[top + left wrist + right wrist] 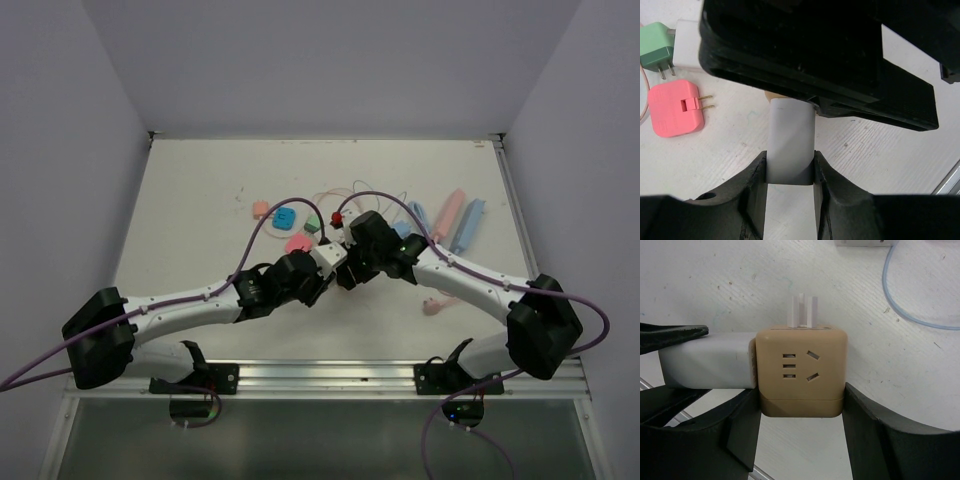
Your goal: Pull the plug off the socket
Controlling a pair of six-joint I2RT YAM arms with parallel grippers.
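Two arms meet over the middle of the white table (200, 200) in the overhead view. The left gripper (322, 268) and the right gripper (348, 270) are tip to tip, so close that we cannot tell from here what either one holds. Just behind them lie a blue adapter (285, 218) and a pink adapter (298, 243), and well to the right a long pink bar (447, 215) lies beside a long blue one (468, 225). From the left wrist we see the left gripper's two black fingers (756, 175) pressed against opposite sides of the white plug (790, 145), clamping its body. The plug's far end runs under the black bulk of the right gripper, where a sliver of tan shows. To the left, the pink adapter lies flat with its two prongs out, and a green adapter (655, 47) lies beyond it. From the right wrist we see the tan cube socket (801, 372) gripped low on both sides by the right gripper's fingers (742, 425). The white plug is seated flush in the cube's left face. White prongs (802, 310) stick out past the cube's far side, and a blue cable (905, 300) curves over the table beyond.
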